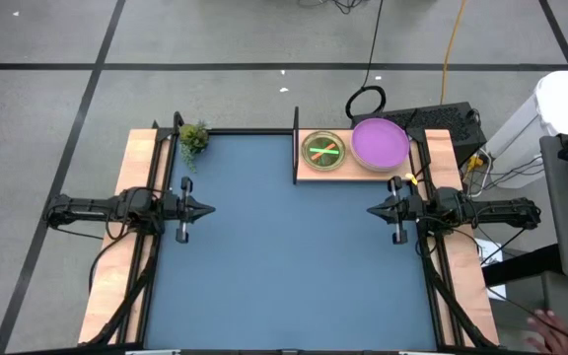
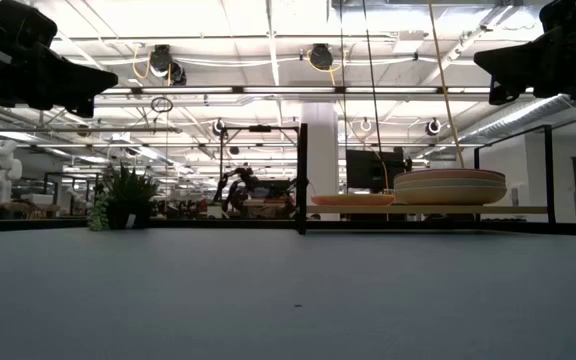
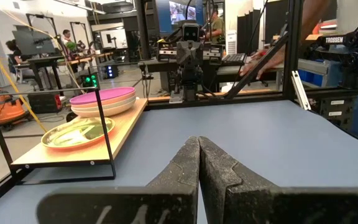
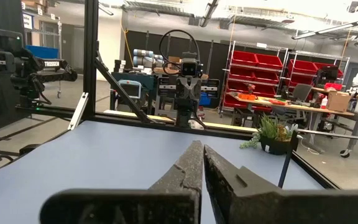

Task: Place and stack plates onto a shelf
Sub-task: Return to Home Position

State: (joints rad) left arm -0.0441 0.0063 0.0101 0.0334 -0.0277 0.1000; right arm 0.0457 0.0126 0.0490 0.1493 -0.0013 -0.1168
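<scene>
Shelf [image 1: 358, 177] holds green-topped plate stack [image 1: 323, 151] by its upright [image 1: 295, 148], purple-topped stack [image 1: 380, 143] beside; left gripper [image 1: 208, 208] and right gripper [image 1: 371, 209] hover off it, jaws pressed together.

The purple plate [image 1: 380, 143], at the shelf's end away from the black upright [image 1: 295, 148], covers every plate beneath it in the high view. The left wrist view shows pale rims under it, too merged to count. The green plate [image 1: 323, 151] beside the upright masks what it rests on, and the stick-like pieces [image 1: 325, 152] in it are too small to identify. In the low view both stacks sit edge-on on the shelf [image 2: 528, 210], their layers indistinct. There the top edge cuts off the left arm [image 2: 28, 55] and the right arm [image 2: 553, 50]. The high view's lower right corner crops a person's hand [image 1: 550, 323].
</scene>
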